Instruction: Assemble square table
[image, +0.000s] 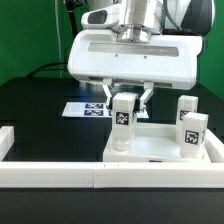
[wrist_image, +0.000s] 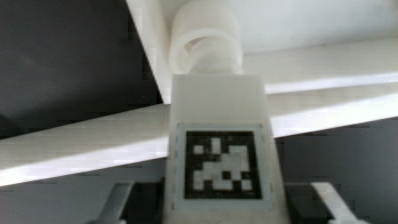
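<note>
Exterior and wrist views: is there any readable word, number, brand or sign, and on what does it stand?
No words, numbers or brands can be read.
Leg in the gripper: black-white tag pattern, no text.
Two other legs: tag patterns, no text.
Marker board: tags, too small to read.

The gap between the fingers is filled by a white leg, so nothing else fits there. To the exterior view's right of the fingers, two more legs stand close together, one just in front of the other. Beyond the fingers lies the marker board, flat and low.
</note>
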